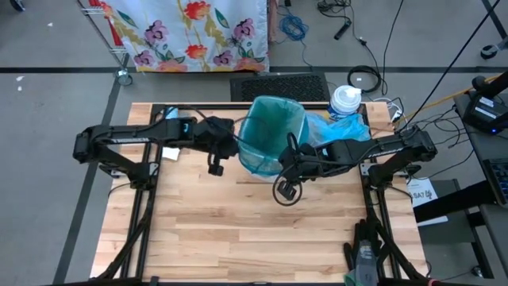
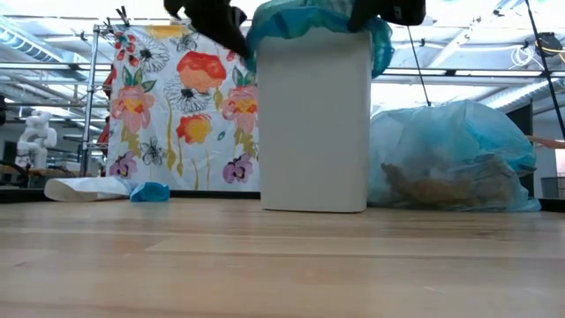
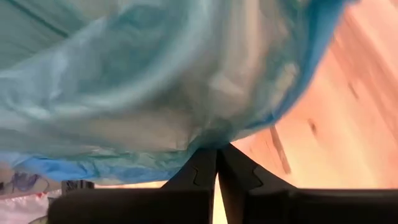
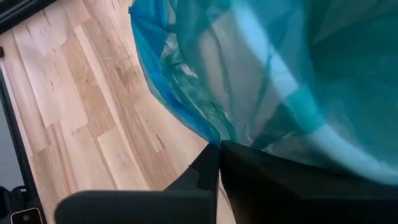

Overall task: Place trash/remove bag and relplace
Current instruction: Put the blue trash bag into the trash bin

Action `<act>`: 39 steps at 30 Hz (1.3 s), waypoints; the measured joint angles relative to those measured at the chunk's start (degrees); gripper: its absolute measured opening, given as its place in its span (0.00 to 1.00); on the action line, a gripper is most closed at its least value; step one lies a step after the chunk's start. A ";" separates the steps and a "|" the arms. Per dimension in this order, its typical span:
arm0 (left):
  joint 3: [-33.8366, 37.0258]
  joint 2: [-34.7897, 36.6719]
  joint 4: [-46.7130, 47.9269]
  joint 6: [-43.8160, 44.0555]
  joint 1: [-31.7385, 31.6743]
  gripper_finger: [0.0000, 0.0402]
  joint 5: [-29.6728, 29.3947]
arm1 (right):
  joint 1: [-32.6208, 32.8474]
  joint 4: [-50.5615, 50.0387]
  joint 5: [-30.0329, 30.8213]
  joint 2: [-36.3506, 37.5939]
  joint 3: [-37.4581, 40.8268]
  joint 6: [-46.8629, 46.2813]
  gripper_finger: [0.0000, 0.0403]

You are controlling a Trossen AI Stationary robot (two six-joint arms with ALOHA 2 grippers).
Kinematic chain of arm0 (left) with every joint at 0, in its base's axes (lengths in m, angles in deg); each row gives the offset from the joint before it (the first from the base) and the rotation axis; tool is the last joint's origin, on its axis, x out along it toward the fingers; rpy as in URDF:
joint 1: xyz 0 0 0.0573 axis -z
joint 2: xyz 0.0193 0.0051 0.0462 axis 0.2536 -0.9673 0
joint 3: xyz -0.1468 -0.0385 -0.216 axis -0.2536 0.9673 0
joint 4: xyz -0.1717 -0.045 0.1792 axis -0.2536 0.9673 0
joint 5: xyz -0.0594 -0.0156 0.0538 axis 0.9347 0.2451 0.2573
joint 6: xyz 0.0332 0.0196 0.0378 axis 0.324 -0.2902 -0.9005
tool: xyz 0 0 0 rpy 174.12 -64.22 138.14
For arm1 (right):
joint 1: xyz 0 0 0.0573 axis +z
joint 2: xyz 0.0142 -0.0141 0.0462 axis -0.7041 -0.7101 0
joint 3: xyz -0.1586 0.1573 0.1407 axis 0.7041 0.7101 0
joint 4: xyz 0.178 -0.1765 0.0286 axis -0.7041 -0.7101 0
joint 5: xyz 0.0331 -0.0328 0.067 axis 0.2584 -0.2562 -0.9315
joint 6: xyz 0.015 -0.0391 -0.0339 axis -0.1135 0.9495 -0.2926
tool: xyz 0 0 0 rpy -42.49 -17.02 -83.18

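Left gripper [image 3: 217, 163] pinched shut on the teal liner [image 1: 274, 119] at the bin's [image 2: 313, 124] left rim. Right gripper [image 4: 219, 152] also clamped on liner at the near-right rim. Pale blue bag [image 2: 455, 159], stuffed with brown trash [image 2: 433, 187], sits on the wood table [image 1: 238, 230] right of the bin. Floral cloth [image 2: 181, 106] hangs behind; cables on the floor.

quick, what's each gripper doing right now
left gripper: closed on the teal bag's rim at the bin.
right gripper: closed on the same rim, opposite side.
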 joint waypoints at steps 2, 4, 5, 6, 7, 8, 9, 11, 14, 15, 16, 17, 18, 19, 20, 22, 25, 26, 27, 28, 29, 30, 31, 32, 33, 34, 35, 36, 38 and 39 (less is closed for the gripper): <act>0.00 0.93 -1.95 3.38 0.02 0.06 -1.14 | 0.00 0.23 0.00 0.00 0.00 0.07 0.03; -0.04 0.99 -3.35 4.89 0.02 0.09 -1.54 | 0.01 0.23 -0.04 0.00 0.00 0.00 0.07; -0.04 0.99 -3.24 4.95 0.02 0.10 -1.47 | 0.02 0.26 -0.05 -0.02 0.00 0.00 0.09; -0.04 1.13 -3.04 4.95 0.02 0.12 -1.44 | 0.02 0.32 -0.08 -0.02 0.00 0.00 0.11; -0.04 1.22 -2.69 4.95 0.02 0.15 -1.41 | 0.02 0.34 -0.07 -0.02 0.00 0.00 0.14; -0.04 1.32 -2.48 4.97 0.02 0.17 -1.33 | 0.02 0.34 -0.07 -0.02 0.00 0.00 0.16; -0.04 1.43 -2.22 4.97 0.02 0.20 -1.13 | 0.02 0.34 -0.10 -0.02 -0.02 0.00 0.19; -0.07 1.42 -0.67 4.95 0.33 0.26 -0.72 | 0.02 0.36 -1.62 0.10 0.00 -0.01 0.23; -0.05 1.33 1.01 5.76 1.20 0.34 -0.81 | -0.05 0.39 -6.22 0.89 0.00 -2.00 0.28; -0.20 1.35 1.60 6.23 1.52 0.35 -0.85 | -0.18 0.52 -7.31 1.27 -0.02 -3.07 0.29; -0.53 1.37 2.12 6.41 1.87 0.37 -0.96 | -0.24 0.69 -8.25 1.87 0.00 -4.01 0.30; -0.98 1.65 2.42 6.43 2.08 0.37 -1.00 | -0.34 0.71 -9.08 2.35 -0.02 -4.65 0.31; -1.39 2.21 2.60 6.41 2.21 0.38 -1.05 | -0.39 0.73 -9.35 2.85 -0.02 -5.31 0.31; -2.01 2.71 2.80 6.39 2.23 0.38 -1.29 | -0.42 0.70 -9.75 3.50 -0.02 -5.80 0.32; -2.85 3.15 2.53 6.37 2.32 0.38 -1.42 | -0.42 0.73 -10.13 4.12 -0.02 -5.98 0.32; -4.22 4.13 2.09 6.23 2.27 0.38 -1.59 | -0.44 0.75 -10.19 5.45 -0.02 -6.29 0.32; -4.89 4.85 2.29 6.19 2.27 0.38 -1.78 | -0.42 0.95 -10.19 7.26 -0.02 -7.19 0.32; -4.94 5.11 1.93 6.19 2.27 0.38 -2.07 | -0.42 1.15 -10.19 7.79 -0.02 -7.35 0.32; -4.96 5.35 1.90 6.26 2.27 0.38 -2.58 | -0.42 1.26 -10.13 8.23 -0.02 -7.44 0.32; -4.98 5.52 1.89 6.34 2.27 0.38 -3.10 | -0.42 1.32 -10.12 8.69 -0.02 -7.45 0.32; -5.01 5.63 1.88 6.34 2.23 0.38 -3.80 | -0.42 1.43 -10.12 8.94 -0.04 -7.45 0.32; -5.01 5.75 1.91 6.32 2.21 0.38 -4.58 | -0.42 1.52 -10.12 9.07 -0.07 -7.47 0.32; -5.01 5.78 1.93 6.34 2.16 0.38 -5.42 | -0.42 1.39 -10.12 9.11 -0.07 -7.47 0.32; -5.01 5.78 2.06 6.37 2.16 0.38 -6.04 | -0.42 1.08 -10.12 9.09 -0.07 -7.45 0.32; -5.01 5.78 2.15 6.38 2.15 0.38 -6.62 | -0.42 0.63 -10.12 9.09 -0.07 -7.43 0.32; -5.01 5.82 2.15 6.42 2.13 0.38 -7.31 | -0.42 0.06 -10.12 9.11 -0.07 -7.44 0.32; -5.01 5.83 2.19 6.44 2.12 0.38 -8.02 | -0.42 -0.70 -10.10 9.23 -0.07 -7.55 0.32; -5.01 5.83 2.29 6.71 2.14 0.38 -8.81 | -0.42 -1.79 -10.08 9.32 -0.07 -7.99 0.32; -5.01 5.83 2.28 8.11 1.90 0.38 -10.86 | -0.42 -4.94 -9.39 9.70 -0.07 -10.79 0.32; -5.01 5.83 2.30 8.93 1.47 0.38 -11.34 | -0.42 -6.64 -8.50 9.99 -0.07 -12.57 0.31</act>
